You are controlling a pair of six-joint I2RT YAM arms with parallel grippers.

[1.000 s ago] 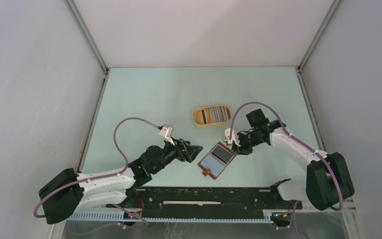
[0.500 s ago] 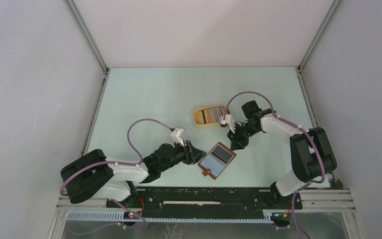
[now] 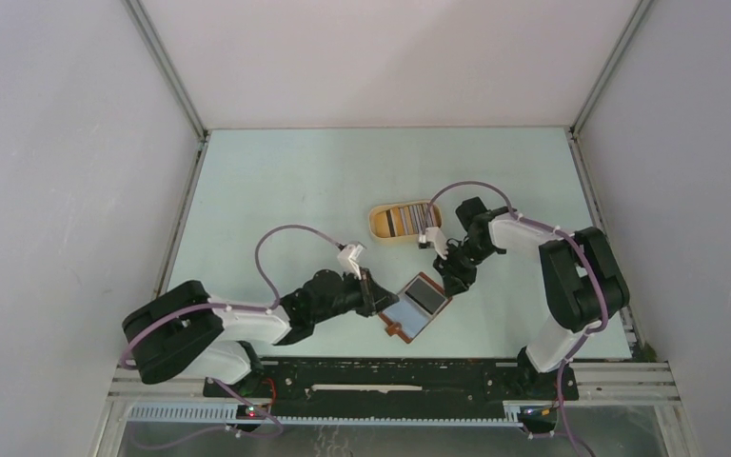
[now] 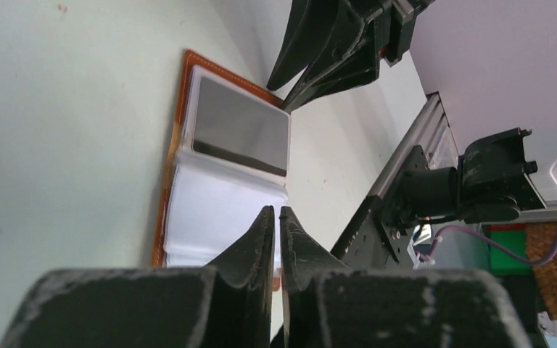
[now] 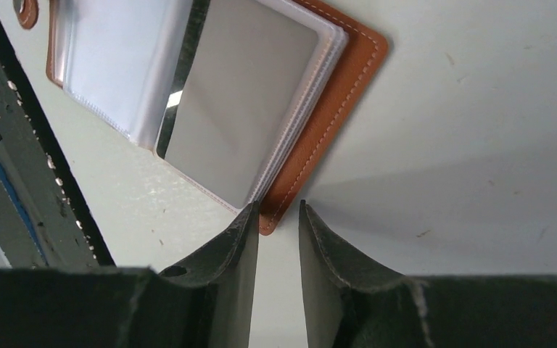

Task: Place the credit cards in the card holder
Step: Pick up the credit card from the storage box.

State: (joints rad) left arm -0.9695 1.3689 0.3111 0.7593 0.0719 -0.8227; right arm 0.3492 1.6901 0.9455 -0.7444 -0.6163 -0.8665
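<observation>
Left fingers (image 4: 260,235) nearly closed, just a thin slit, tips at the left edge of the card holder (image 3: 417,306). They don't pinch that edge. Right fingers (image 5: 241,250) stand partly apart with nothing between them, tips at the holder's far right corner. Holder lies opened flat on the worktop (image 3: 276,190) between the 2 arms, with 1 dark card (image 3: 427,293) in its far sleeve. Other credit cards (image 3: 409,220) stand edge-on in the tan tray (image 3: 375,225), just beyond the holder.
</observation>
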